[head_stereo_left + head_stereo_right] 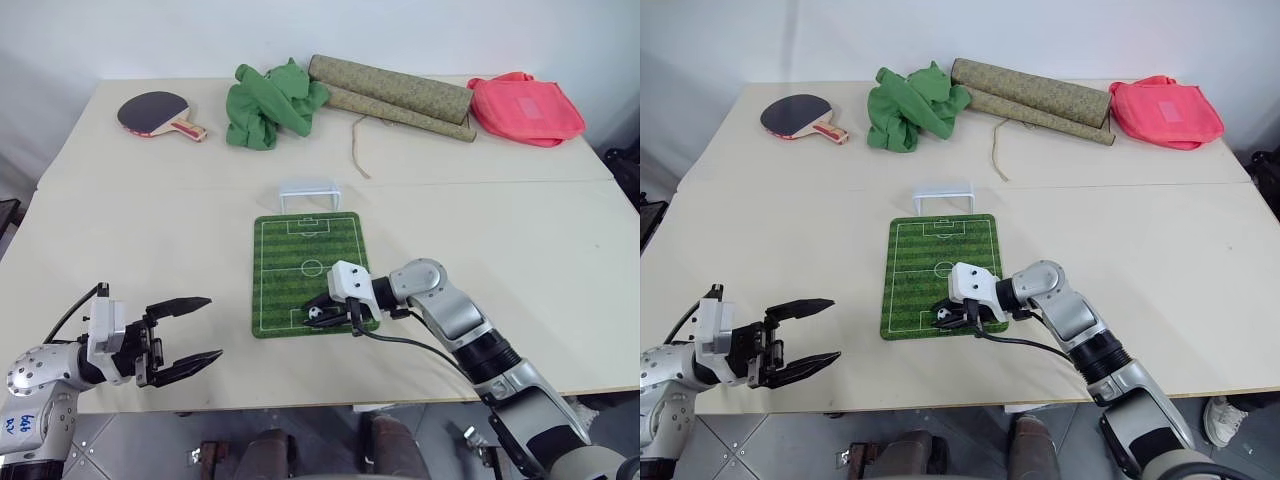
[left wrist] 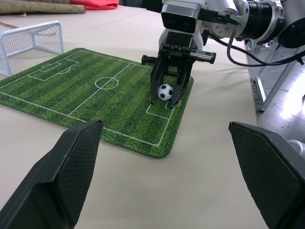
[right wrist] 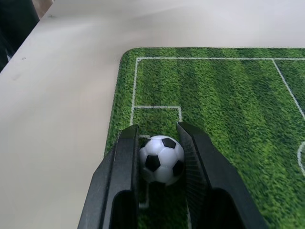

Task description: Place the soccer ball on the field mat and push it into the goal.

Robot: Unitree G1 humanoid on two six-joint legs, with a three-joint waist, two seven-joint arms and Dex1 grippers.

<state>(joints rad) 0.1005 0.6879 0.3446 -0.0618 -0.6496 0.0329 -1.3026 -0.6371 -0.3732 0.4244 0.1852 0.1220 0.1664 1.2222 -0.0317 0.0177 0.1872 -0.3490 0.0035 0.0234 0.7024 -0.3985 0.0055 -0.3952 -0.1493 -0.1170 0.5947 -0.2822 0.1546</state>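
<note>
White, black-patched soccer ball [image 3: 161, 159] is pinched in the right gripper [image 1: 322, 311] jaws; left gripper [image 1: 190, 330] jaws gape.

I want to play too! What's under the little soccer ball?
The soccer ball, pinched in the right gripper, is over the field mat, near its end away from the goal. Whether it touches the grass is hidden by the fingers.

field mat [image 1: 300, 250] lane open | goal [image 1: 307, 193] at far edge
</note>
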